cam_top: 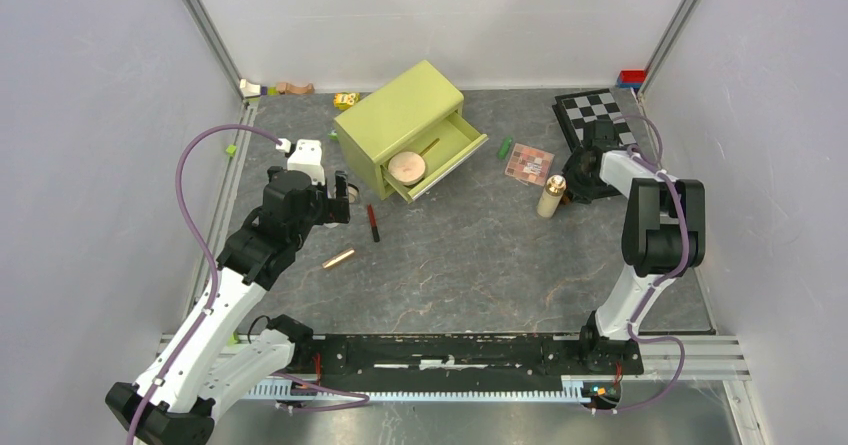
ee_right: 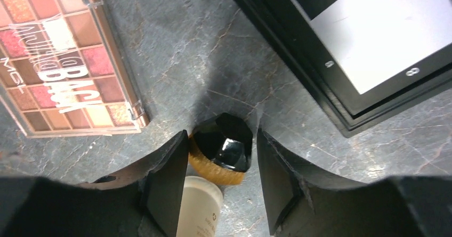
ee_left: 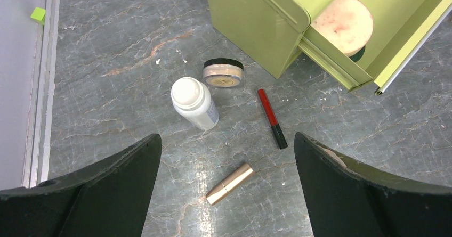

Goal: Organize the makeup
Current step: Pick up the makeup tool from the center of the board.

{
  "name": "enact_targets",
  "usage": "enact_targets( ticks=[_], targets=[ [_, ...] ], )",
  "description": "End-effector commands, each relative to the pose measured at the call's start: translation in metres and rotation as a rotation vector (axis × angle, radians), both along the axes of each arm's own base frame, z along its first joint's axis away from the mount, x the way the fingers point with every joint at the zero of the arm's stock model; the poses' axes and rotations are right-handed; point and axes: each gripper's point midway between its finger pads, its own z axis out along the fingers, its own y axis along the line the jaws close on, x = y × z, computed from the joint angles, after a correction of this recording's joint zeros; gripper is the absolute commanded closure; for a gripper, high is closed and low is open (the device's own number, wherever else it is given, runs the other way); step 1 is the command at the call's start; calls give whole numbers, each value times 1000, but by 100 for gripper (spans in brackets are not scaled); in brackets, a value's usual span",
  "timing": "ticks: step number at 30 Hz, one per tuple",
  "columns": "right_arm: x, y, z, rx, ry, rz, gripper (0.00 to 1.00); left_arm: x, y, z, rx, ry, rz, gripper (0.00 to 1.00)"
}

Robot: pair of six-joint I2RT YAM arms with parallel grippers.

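Two wrist views split the makeup on the desk (ee_left: 106, 45). The left one shows the left end effector (ee_left: 226, 137) released, spread wide above a white bottle (ee_left: 194, 103), tan compact (ee_left: 223, 72), red-black pencil (ee_left: 272, 117) and rose-gold tube (ee_left: 229, 183). Only the right one shows the right end effector (ee_right: 223, 136) closely flanking a black-topped piece (ee_right: 224, 144) near the eyeshadow palette (ee_right: 64, 61); I cannot tell whether it grips.

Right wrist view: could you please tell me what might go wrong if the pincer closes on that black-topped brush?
The cream bottle stands right beside the brush, partly behind one finger of the right pincer, so closing could tip it. The brush's black top is faceted and glossy, so it might slip out of the grip. The chequered board lies close too and could be bumped.
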Motion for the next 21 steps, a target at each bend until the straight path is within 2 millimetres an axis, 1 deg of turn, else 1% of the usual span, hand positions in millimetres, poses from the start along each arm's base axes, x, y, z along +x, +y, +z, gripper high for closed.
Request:
enact_targets(
  ticks=[1, 2, 4, 7, 11, 15, 18, 21],
  targets=[
    [9, 5, 6, 14, -29, 21, 49, 5, -4, 10, -52, -36, 7, 0],
    [8, 5, 6, 12, -32, 22, 52, 5, -5, 10, -53, -36, 5, 0],
    [8, 5, 6, 11, -34, 22, 54, 5, -5, 10, -53, -37, 5, 0],
    [8, 3, 9, 3, -42, 17, 58, 4, -4, 10, -54, -36, 7, 0],
    [10, -8, 24, -55, -85, -11, 60, 5, -5, 10, -54, -36, 7, 0],
    [12, -24, 50, -135, -140, -54, 62, 5, -5, 11, -54, -37, 5, 0],
    [16, -33, 75, -182, -198, -77, 62, 5, -5, 11, -53, -37, 6, 0],
    [24, -42, 108, -231, -276, -89, 63, 4, -4, 10, -54, -37, 7, 0]
  ],
)
